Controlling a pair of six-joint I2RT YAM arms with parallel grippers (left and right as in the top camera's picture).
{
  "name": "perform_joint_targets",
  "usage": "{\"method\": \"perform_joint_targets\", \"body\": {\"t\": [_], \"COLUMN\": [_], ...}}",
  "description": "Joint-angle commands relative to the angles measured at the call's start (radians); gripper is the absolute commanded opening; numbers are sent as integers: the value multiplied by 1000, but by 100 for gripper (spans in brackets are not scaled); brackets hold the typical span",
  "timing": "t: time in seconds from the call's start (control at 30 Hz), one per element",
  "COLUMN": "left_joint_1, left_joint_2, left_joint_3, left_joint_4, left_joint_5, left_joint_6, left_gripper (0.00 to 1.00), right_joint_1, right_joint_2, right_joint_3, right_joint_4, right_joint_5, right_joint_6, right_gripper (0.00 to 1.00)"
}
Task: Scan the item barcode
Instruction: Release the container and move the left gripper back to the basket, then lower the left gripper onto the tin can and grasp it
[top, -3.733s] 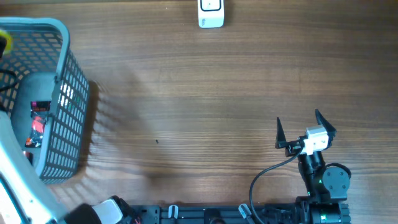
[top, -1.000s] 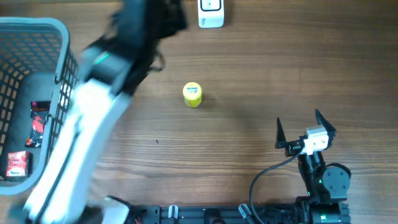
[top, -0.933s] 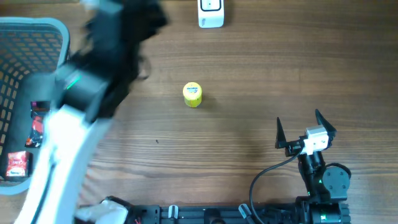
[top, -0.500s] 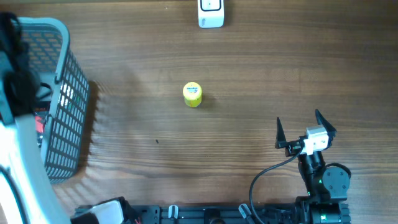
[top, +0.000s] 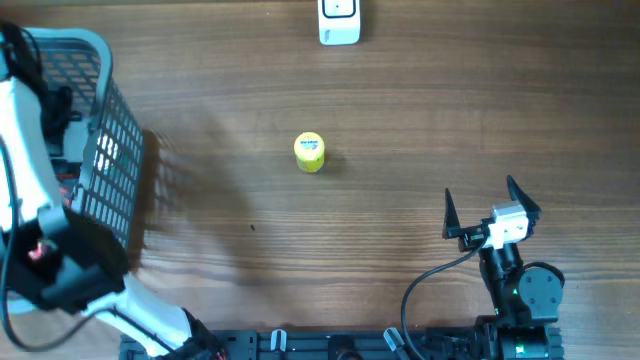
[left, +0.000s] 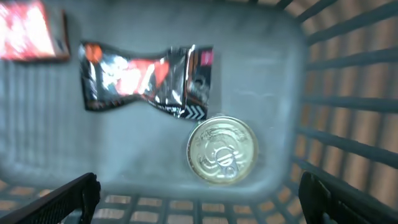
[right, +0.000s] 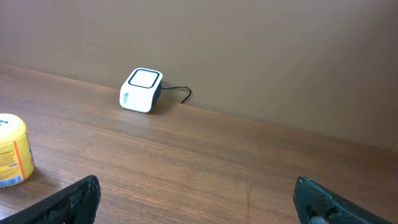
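A small yellow can (top: 309, 152) stands alone on the wooden table, also at the left edge of the right wrist view as the yellow can (right: 12, 158). The white barcode scanner (top: 339, 20) sits at the far edge; its cable shows behind the scanner (right: 142, 90). My left gripper (left: 199, 205) hangs open above the grey basket's floor (left: 261, 74), over a gold-lidded can (left: 222, 149) and a black-and-red snack packet (left: 146, 81). My right gripper (top: 490, 205) rests open at the near right, nothing between its fingers.
The grey mesh basket (top: 105, 170) stands at the table's left edge, with my left arm (top: 60, 260) reaching over it. A red packet (left: 31, 31) lies in the basket's near corner. The right arm's cable (top: 425, 280) loops near the front edge.
My left arm has swung from the table's middle back left over the basket. The yellow can stays where it stood on the table. The right arm has not moved.
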Motion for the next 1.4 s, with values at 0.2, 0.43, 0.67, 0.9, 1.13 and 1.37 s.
{"method": "perform_joint_targets", "body": {"t": [0.2,0.43,0.67,0.9,1.13,1.37], "left_joint_1": [-9,-10,-12,-18,-23,-23], "left_joint_2": [185,232,260,260,261,261], "left_joint_3": [-7,-42,-93,-135,-153,-153], "left_joint_4": [116,163,192,238,254,253], "left_joint_5": [40,47,54,60,66,71], "left_joint_6": [-20,-11,-11,8,7,7], "left_gripper": [98,99,100,99,95,72], "right_joint_1": [4,4,4,4,4,4], "right_joint_2": [-1,-1,-1,-1,-1,-1], "right_joint_3": [-1,-1,-1,-1,-1,-1], "right_joint_4": [4,4,4,4,4,4], "right_joint_5": [13,13,13,13,13,13], "right_joint_6": [19,18,18,18,19,18], "right_gripper": [100,100,100,100,100,100]}}
